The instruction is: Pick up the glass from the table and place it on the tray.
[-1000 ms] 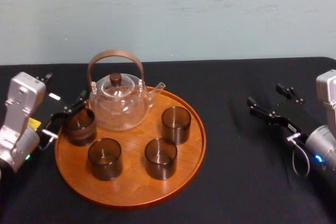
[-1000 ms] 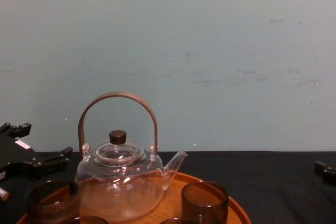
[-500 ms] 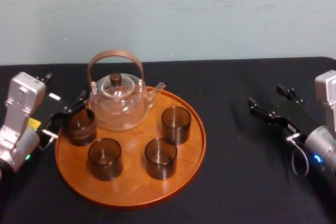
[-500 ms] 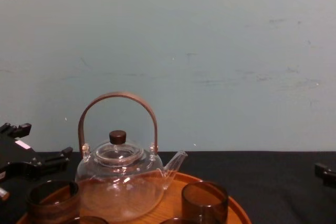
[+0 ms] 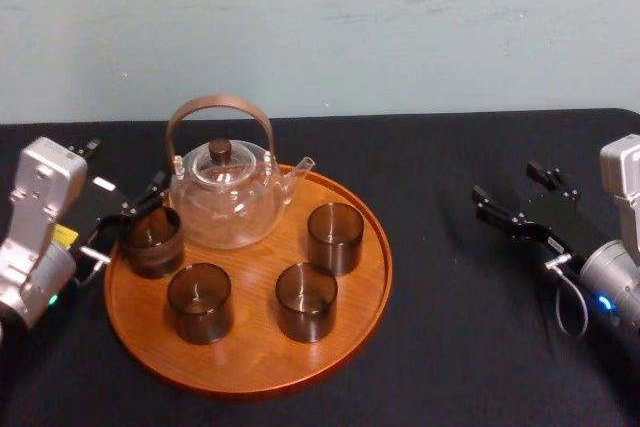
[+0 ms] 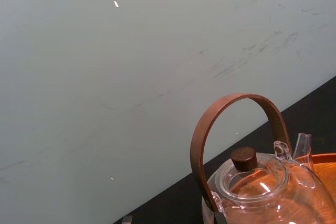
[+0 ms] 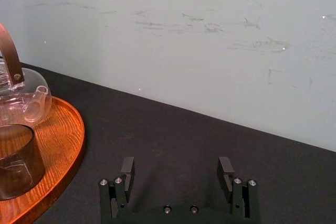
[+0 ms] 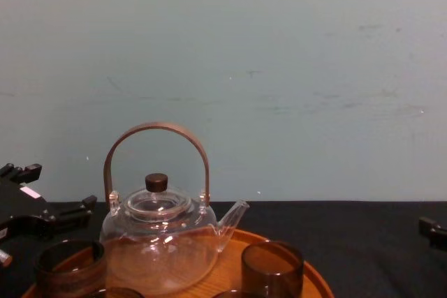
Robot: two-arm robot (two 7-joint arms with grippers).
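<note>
Barely a flicker here: the left gripper [image 5: 130,215], at the glass [image 5: 152,240], stays where it was, and the right gripper [image 5: 505,182] keeps still too.

On the table [image 5: 450,347], the tray [image 5: 250,359] lies left of centre. The teapot [image 5: 225,197] stands at its back; the left glass [image 5: 152,240] and right glass [image 5: 335,237] flank it, and two front glasses [image 5: 200,302] stand side by side before them.
</note>
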